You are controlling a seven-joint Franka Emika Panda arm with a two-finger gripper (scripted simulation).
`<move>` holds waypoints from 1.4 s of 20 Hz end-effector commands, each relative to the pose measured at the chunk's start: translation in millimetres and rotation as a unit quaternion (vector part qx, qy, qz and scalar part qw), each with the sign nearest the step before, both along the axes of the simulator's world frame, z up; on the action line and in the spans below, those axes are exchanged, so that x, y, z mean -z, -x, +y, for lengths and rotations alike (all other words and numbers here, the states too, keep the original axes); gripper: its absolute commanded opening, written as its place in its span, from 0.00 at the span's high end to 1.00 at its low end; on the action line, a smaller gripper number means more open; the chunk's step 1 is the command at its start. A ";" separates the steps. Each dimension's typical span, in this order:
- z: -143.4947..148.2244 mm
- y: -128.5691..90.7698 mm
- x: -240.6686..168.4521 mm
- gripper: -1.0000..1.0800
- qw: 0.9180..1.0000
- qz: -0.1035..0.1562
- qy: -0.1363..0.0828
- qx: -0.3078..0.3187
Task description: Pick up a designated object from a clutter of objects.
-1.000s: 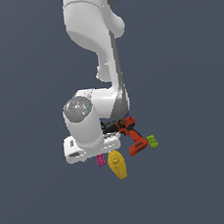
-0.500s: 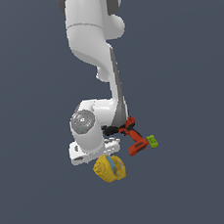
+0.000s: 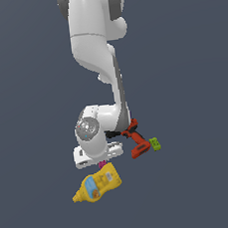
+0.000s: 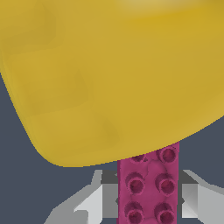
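Towering over the scene in the exterior view, the white jointed robot arm point(image 3: 97, 62) reaches down from the top of the picture and bends to a low wrist, where its white gripper point(image 3: 100, 162) sits just above the objects on the flat dark grey-blue floor point(image 3: 192, 77).

Next in size, the yellow plastic mustard bottle point(image 3: 96, 185) lies on its side directly below the gripper, its pointed cap toward the exterior view's left and a small blue-and-red label on its face. In the wrist view its smooth yellow body point(image 4: 105, 74) fills most of the picture and covers one end of the brick.

A red-and-black power drill point(image 3: 135, 141) lies just to the exterior view's right of the wrist, partly hidden behind the arm.

Beside the drill, further to the exterior view's right and nearly touching it, sits a small green studded brick point(image 3: 155, 144).

Smallest is the small magenta rectangular toy brick point(image 4: 148, 186) with two rows of round studs. It lies between the two pale grey fingers point(image 4: 94, 203), which stand apart on either side; whether they touch it cannot be told. From outside only a magenta sliver point(image 3: 102, 163) shows between gripper and bottle.
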State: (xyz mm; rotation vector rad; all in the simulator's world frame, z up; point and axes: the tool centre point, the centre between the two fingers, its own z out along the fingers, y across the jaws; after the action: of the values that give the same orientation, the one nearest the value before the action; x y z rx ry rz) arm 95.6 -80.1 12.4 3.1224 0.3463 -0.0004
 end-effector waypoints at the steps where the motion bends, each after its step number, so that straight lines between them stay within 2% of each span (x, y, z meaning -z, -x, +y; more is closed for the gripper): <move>1: 0.3 -0.2 0.2 1.00 1.000 0.000 0.000 0.000; 6: 0.3 -0.2 0.2 1.00 1.000 0.000 0.000 0.000; 7: -7.6 -7.9 -13.2 1.00 1.000 -0.012 0.003 0.004; 16: -12.0 -1.7 -32.2 1.00 1.000 -0.011 0.003 0.004; 22: -20.2 9.5 -67.4 1.00 1.000 -0.010 0.003 0.004; 28: -33.0 26.5 -122.4 1.00 1.000 -0.008 0.002 0.003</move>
State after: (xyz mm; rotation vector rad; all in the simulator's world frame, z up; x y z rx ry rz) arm 73.7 -109.4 119.2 3.1177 0.3360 0.0244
